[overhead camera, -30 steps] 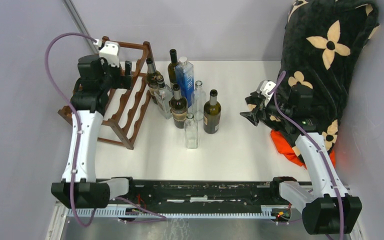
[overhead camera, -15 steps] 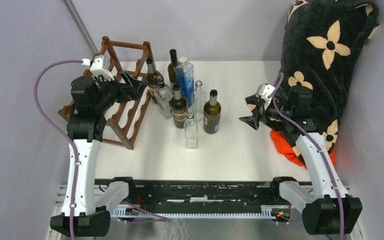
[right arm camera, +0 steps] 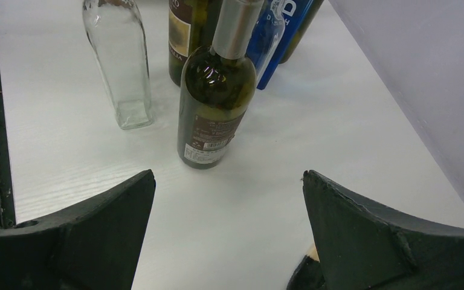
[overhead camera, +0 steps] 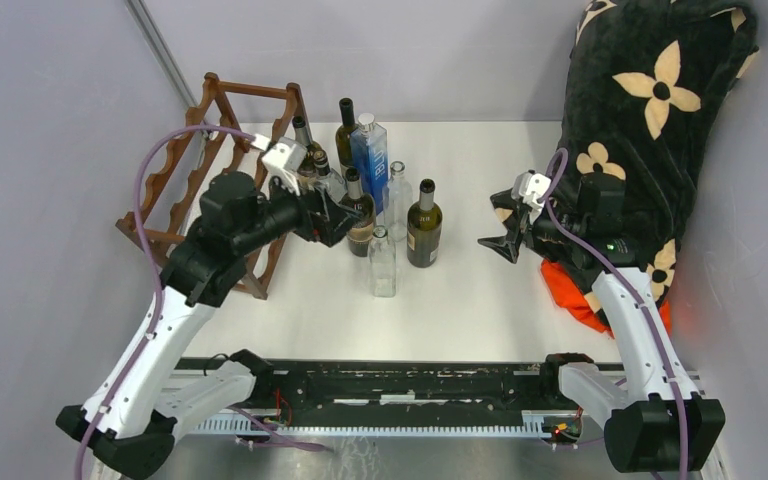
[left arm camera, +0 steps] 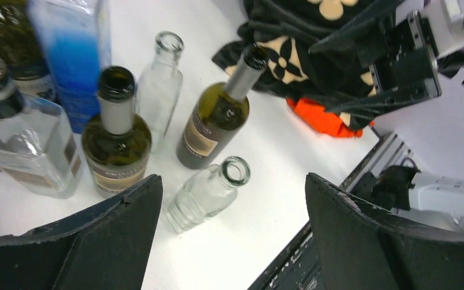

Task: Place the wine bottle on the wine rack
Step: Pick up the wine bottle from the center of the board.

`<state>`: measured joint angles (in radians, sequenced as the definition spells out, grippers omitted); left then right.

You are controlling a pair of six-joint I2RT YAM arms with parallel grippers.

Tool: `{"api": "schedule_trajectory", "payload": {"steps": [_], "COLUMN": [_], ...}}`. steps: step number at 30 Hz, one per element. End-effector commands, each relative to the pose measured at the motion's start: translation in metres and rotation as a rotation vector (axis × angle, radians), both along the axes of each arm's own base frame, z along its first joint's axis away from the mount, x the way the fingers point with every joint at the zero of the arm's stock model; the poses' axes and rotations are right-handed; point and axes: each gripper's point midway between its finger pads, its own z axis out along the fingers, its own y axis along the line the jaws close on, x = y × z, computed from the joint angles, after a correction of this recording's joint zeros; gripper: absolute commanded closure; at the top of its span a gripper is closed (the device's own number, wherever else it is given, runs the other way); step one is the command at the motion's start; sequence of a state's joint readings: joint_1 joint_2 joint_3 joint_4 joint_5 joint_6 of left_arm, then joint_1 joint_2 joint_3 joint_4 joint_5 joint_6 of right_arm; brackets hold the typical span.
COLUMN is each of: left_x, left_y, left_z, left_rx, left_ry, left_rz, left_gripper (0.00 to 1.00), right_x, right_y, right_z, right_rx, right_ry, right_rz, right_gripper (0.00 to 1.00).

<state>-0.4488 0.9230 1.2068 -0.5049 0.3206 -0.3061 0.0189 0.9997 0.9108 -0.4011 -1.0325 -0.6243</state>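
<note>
The surface [overhead camera: 480, 300] carries your wine rack [overhead camera: 252, 91] at its far left, right beside the upright bottles clustered at centre. Your left arm [overhead camera: 222, 235] is the nearer one. Its jaws gape wide and hold nothing, and they point at the dark wine bottle [left arm camera: 117, 140] just ahead, whose long axis is vertical. The right jaws are equally wide and empty. A second ago the left arm hung over the rack; it has since swung across to the bottles.

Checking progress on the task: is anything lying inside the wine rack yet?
In the wine rack, no bottle shows in the visible slots; the left arm covers its near right part, which cannot be checked. The bottles stand upright on the table beside it.
</note>
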Motion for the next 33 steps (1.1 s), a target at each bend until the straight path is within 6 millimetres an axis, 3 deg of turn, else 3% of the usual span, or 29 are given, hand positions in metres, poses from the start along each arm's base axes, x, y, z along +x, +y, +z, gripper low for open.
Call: {"api": "schedule_trajectory", "payload": {"steps": [1,6,13,23,33], "left_x": [-0.004,-0.018,-0.008,0.003,0.011], "left_y": [-0.010,-0.036,-0.045,-0.050,-0.072], "left_z": [-0.013,-0.032,-0.058,-0.085,-0.098], "left_rx": [0.095,0.151,0.379,0.555,0.609], "left_ry": [-0.052,-0.036,0.000,0.116,0.135], "left_rz": [-0.003,-0.042,0.255,0.442,0.414], "left_gripper": [0.08,0.06,0.07,0.22,0.35], "right_x": [-0.006,-0.007,-0.005,-0.002,-0.002], "right_y": [0.004,0.004,0.002,0.002,0.003], "right_z": [0.010,0.006,0.005,0.006,0.007], "right_rx": [-0.006,-0.012,-0.020,-0.018,-0.009], "right_ry": [-0.050,-0.043,-0.040,-0.042,-0.039], "right_rz": [0.044,0.051,0.036,0.033,0.032], "right_gripper": [0.02,0.02,0.02,0.02,0.02]}}
